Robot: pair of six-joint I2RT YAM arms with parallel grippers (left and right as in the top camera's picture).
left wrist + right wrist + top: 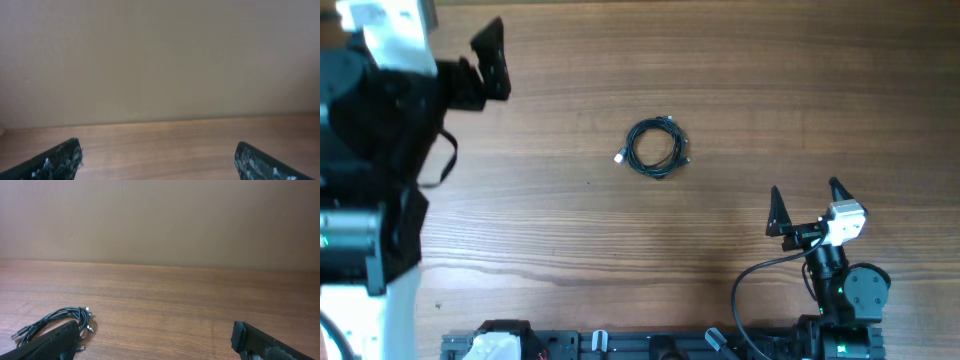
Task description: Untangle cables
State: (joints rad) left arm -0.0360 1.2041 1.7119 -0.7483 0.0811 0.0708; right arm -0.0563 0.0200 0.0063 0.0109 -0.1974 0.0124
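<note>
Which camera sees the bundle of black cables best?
The overhead view: the cables lie as one whole coil on the table, with nothing covering them. The right wrist view shows them low and sideways, partly hidden at the bottom edge. The left wrist view shows none.

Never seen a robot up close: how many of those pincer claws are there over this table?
2. The left gripper is at the overhead view's upper left, the right gripper at its lower right. Both stand open, away from the cables.
</note>
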